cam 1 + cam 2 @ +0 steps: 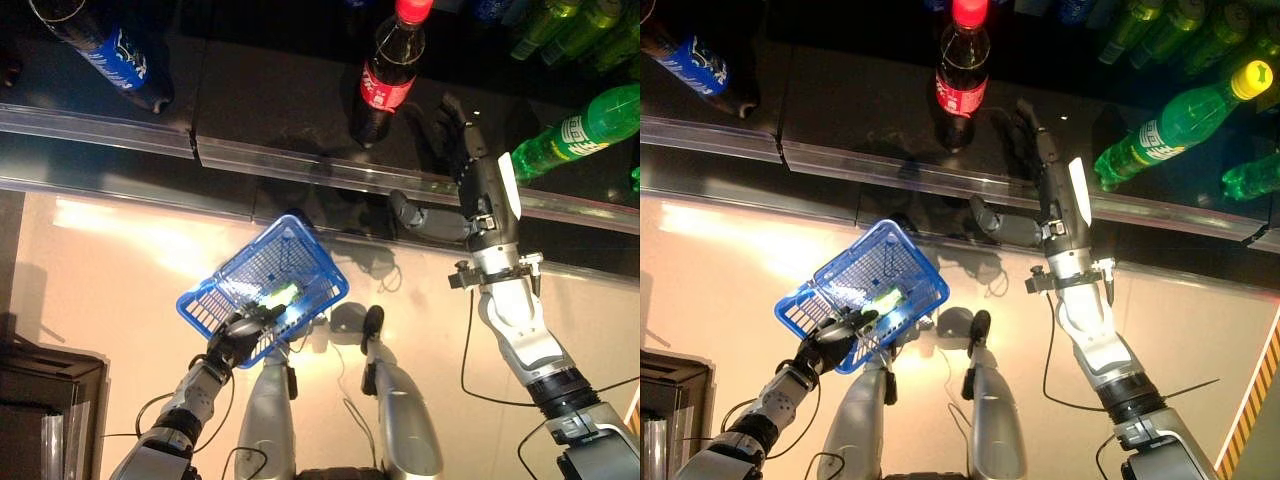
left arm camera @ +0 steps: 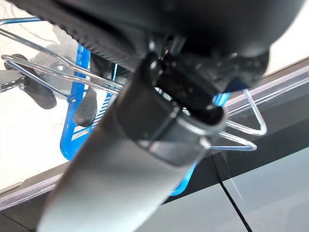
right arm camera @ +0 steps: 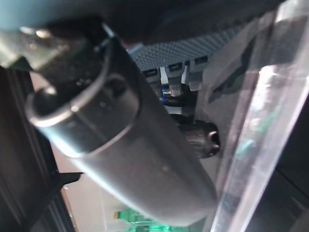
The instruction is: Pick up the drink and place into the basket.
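Blue stuff: one wire basket (image 1: pixel 268 283), hanging over the floor, near side of the shelf (image 1: pixel 250 110)
Left hand (image 1: pixel 236 340): curled round the basket's handle, holding it up
In the basket: one small green thing (image 1: pixel 281 296), looks like a drink, can't make out more
Right hand (image 1: pixel 468 165): up on the shelf with fingers straight and relaxed, thumb (image 1: pixel 402 212) sticking out sideways, gripping nothing
Cola bottle (image 1: pixel 390 70): one, red label and cap, standing on the shelf just beside the right hand, not touching
Blue-label bottle (image 1: pixel 105 45): one, far end of the shelf, well apart from the hand
Green bottles: one big one (image 1: pixel 575 132) just the other side of the hand; right eye view shows its yellow cap (image 1: pixel 1252 75), left eye view cuts it off
More green bottles (image 1: pixel 570 30): a cluster at the back, can't count them
Left wrist view: shows the wire handle (image 2: pixel 241 140) up close
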{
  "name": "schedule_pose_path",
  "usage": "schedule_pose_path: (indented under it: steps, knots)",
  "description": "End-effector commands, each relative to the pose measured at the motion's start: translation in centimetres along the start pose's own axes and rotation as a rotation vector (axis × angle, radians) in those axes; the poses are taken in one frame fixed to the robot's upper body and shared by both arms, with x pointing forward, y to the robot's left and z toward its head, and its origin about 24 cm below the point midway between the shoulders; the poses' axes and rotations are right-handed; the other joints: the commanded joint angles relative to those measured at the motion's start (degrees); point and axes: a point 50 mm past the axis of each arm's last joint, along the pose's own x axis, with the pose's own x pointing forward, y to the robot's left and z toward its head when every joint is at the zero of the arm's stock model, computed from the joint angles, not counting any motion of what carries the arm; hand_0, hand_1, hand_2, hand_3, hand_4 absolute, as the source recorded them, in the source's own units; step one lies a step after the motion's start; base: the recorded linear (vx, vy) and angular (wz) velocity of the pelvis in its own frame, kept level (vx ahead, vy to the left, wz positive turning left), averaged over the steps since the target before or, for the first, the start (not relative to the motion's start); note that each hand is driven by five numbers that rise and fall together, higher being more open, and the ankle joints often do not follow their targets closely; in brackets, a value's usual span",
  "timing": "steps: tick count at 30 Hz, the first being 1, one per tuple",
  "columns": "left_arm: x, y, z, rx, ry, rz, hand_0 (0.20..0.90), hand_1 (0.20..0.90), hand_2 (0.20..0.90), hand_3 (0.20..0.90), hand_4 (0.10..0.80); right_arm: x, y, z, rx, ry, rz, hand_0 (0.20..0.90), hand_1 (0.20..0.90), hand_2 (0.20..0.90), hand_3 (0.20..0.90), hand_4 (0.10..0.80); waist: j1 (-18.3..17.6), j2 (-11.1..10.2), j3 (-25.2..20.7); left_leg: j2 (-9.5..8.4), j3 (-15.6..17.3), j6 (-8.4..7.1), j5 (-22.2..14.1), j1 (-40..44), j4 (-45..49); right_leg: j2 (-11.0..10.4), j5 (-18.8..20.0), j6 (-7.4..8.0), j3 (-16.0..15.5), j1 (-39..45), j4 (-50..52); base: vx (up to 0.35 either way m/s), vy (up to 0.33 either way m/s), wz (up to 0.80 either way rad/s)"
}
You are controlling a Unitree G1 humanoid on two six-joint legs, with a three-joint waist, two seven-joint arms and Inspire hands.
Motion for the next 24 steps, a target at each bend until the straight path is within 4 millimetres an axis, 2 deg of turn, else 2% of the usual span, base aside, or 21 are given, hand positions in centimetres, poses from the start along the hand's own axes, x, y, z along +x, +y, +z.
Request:
schedule_pose_path:
  steps: [1,24]
  knots:
    - [-0.6,-0.7,-0.9,-0.053,-0.021,-0.119,0.300,0.300,0.300,0.200,0.100,3.0,-3.4,6.3,0.015,-0.346,-0.109,0.900,0.900,0.900,0.900,0.800,0.3,1.8,-1.7,-1.54,-0.4,1.58,-8.3,-2.4,11.0,-1.5,-7.6,3.25,0.4,-0.9,9.4,0.000,0.000,0.00]
    - [-0.5,-1.0,-1.0,-0.027,0.025,-0.129,0.300,0.300,0.300,0.200,0.100,8.0,-5.2,5.8,0.035,-0.191,-0.132,0.900,0.900,0.900,0.900,0.800,2.9,2.2,-1.6,-1.70,-0.9,1.59,-8.0,-2.2,11.4,-2.0,-7.2,2.99,-1.1,0.5,8.9,0.000,0.000,0.00]
